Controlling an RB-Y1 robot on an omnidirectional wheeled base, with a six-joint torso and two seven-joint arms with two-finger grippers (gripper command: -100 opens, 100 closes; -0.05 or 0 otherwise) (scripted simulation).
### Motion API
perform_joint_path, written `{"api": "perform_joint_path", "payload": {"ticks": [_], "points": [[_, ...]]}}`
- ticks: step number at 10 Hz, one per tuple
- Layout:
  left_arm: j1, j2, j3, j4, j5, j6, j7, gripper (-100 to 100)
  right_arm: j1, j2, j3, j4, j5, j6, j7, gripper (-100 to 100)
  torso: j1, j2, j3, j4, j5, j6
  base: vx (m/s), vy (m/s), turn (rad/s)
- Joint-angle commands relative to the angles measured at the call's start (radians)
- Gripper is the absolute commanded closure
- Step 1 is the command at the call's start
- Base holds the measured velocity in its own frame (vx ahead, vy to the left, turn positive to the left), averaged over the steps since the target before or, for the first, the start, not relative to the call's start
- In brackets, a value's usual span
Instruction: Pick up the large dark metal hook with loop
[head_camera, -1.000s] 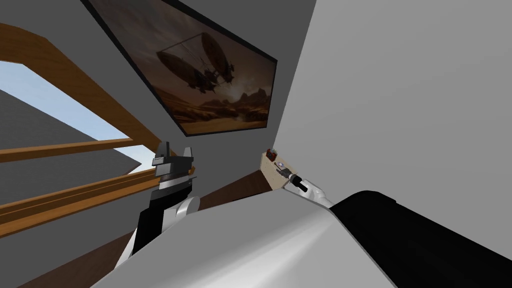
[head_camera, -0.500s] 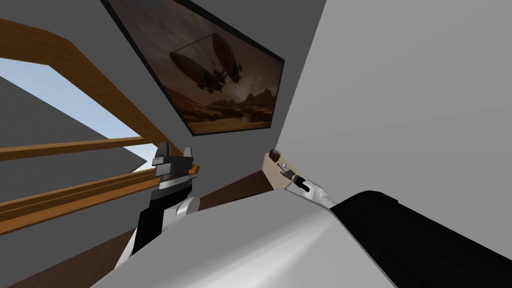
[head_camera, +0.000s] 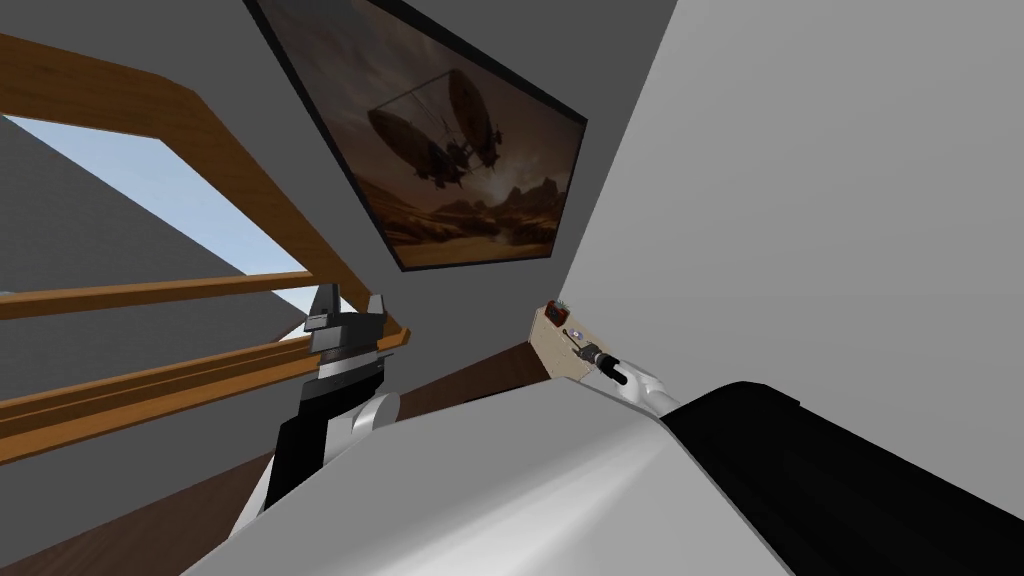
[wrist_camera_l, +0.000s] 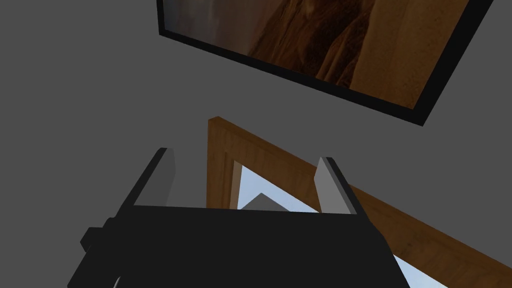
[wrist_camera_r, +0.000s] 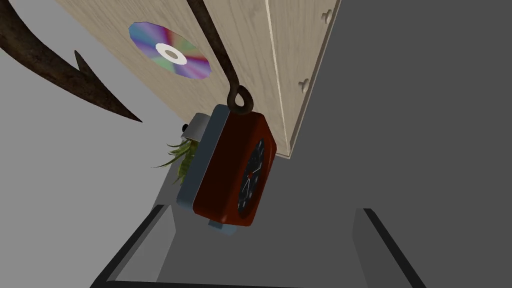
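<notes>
The large dark hook lies on the pale wood dresser top, just ahead of my right gripper. Its shank ends in a loop that touches a red alarm clock, and its barbed point curves off to the side. My right gripper is open with nothing between its fingers, a little short of the hook. In the head view the right gripper reaches over the small dresser in the corner. My left gripper is raised by the window, open and empty.
A rainbow-coloured disc lies on the dresser top beside the hook. A small green plant stands behind the clock. Grey walls close in around the dresser. A framed picture hangs above it.
The whole head view has shifted, so the picture and dresser sit further right; that is my own turn. Only my left arm keeps its pose.
</notes>
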Motion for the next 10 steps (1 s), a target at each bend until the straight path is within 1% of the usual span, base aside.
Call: {"api": "perform_joint_path", "payload": {"ticks": [1, 2, 3, 5, 6, 8, 9, 10], "points": [[0.000, 0.000, 0.000, 0.000, 0.000, 0.000, 0.000, 0, -0.012, -0.025, 0.016, 0.050, 0.016, 0.045, 0.016, -100, 0.000, 0.000, 0.000, 0.000, 0.000, 0.000, 0.021, 0.068, 0.136], [0.000, 0.000, 0.000, 0.000, 0.000, 0.000, 0.000, 0, -0.024, -0.036, 0.024, 0.088, 0.026, 0.065, 0.029, -100, 0.001, 0.000, 0.000, 0.000, 0.000, 0.000, 0.040, 0.077, 0.117], [0.000, 0.000, 0.000, 0.000, 0.000, 0.000, 0.000, 0, -0.024, -0.036, 0.024, 0.107, 0.026, 0.065, 0.029, -100, 0.002, -0.001, -0.001, 0.000, 0.000, 0.000, 0.030, 0.056, 0.029], [0.000, 0.000, 0.000, 0.000, 0.000, 0.000, 0.000, 0, -0.048, -0.050, 0.039, 0.194, 0.043, 0.103, 0.051, -100, 0.000, 0.000, 0.000, 0.000, 0.000, 0.000, 0.021, 0.049, 0.101], [0.000, 0.000, 0.000, 0.000, 0.000, 0.000, 0.000, 0, -0.048, -0.050, 0.039, 0.194, 0.043, 0.103, 0.051, -100, 0.000, 0.000, 0.000, 0.000, 0.000, 0.000, 0.023, 0.032, 0.035], [0.000, 0.000, 0.000, 0.000, 0.000, 0.000, 0.000, 0, -0.068, -0.056, 0.054, 0.272, 0.056, 0.138, 0.070, -100, -0.002, 0.001, 0.000, 0.000, 0.000, 0.000, 0.019, 0.021, 0.079], [0.000, 0.000, 0.000, 0.000, 0.000, 0.000, 0.000, 0, -0.068, -0.056, 0.054, 0.272, 0.056, 0.138, 0.070, -100, -0.002, 0.001, 0.000, 0.000, 0.000, 0.000, 0.017, 0.010, 0.041], [0.000, 0.000, 0.000, 0.000, 0.000, 0.000, 0.000, 0, -0.076, -0.056, 0.061, 0.306, 0.061, 0.154, 0.077, -100, -0.002, 0.001, 0.000, 0.000, -0.001, 0.000, 0.013, 0.011, 0.055]]}}
